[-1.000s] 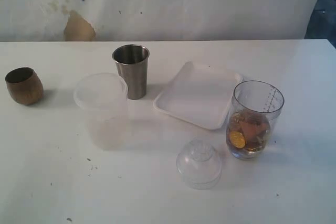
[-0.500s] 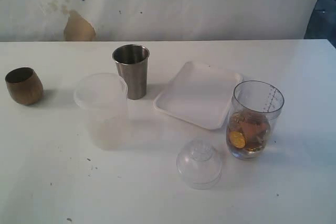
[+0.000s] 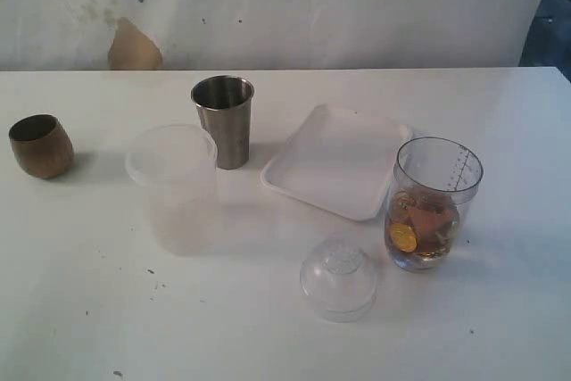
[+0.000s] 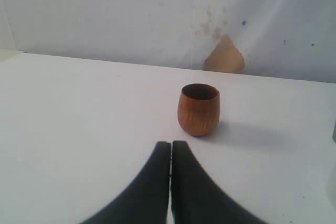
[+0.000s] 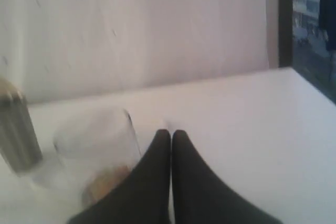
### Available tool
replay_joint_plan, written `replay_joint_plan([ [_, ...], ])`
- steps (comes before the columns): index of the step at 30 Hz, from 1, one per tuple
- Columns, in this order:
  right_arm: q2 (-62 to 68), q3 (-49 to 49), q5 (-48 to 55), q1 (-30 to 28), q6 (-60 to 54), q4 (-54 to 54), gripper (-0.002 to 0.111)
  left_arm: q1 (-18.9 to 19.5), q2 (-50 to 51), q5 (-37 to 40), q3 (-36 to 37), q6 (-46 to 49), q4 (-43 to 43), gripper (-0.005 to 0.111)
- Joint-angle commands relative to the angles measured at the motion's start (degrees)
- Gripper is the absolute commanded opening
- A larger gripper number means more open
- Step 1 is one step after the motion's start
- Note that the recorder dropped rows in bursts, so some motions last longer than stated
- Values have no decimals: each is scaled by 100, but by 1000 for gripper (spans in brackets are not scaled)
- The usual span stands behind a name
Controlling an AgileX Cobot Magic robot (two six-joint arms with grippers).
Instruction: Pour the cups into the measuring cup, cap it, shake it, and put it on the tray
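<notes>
Two closed grippers are pictured over a white table [image 4: 79, 129] set with cups. The left gripper [image 4: 171, 145] is seen with its dark fingers pressed together and nothing held between them. Beyond the tips, and apart from them, the small brown wood-look cup [image 4: 198, 109] is stood upright. The right gripper [image 5: 171, 134] is likewise shown closed on nothing. The measuring cup [image 5: 97, 150] is blurred just beyond its fingers, and the steel tumbler [image 5: 16, 129] is seen farther off.

In the exterior view, the clear dome-shaped lid [image 3: 337, 278] is found nearest the table's near edge, a little right of the middle. Just behind it, toward the right edge, the measuring cup is stood upright and uncapped, near the lid but apart from it. Its printed scale is turned to the right, and brownish contents with a round golden piece are seen in its lower part. Left of the middle, the frosted translucent plastic cup [image 3: 174, 186] is stood upright.

Farther back, the white tray [image 3: 339, 160] is laid flat, its right corner just beside the measuring cup; whether the two touch cannot be told. The tumbler is placed between the tray and the frosted cup, slightly behind the latter. The wood-look cup is left near the left edge, well apart from the rest. Beyond the far edge, a pale wall [image 3: 357, 6] with a tan patch [image 3: 134, 46] is seen.
</notes>
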Motion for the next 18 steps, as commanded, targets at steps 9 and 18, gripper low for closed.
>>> replay_joint_plan([
  [9, -31, -392, -3330, 28, 1971, -175, 0, 3, -27, -79, 22, -14, 20, 1],
  [18, 3060, -4323, 1437, 39, 2390, -3570, 56, 3, -27, -79, 22, -14, 20, 1],
])
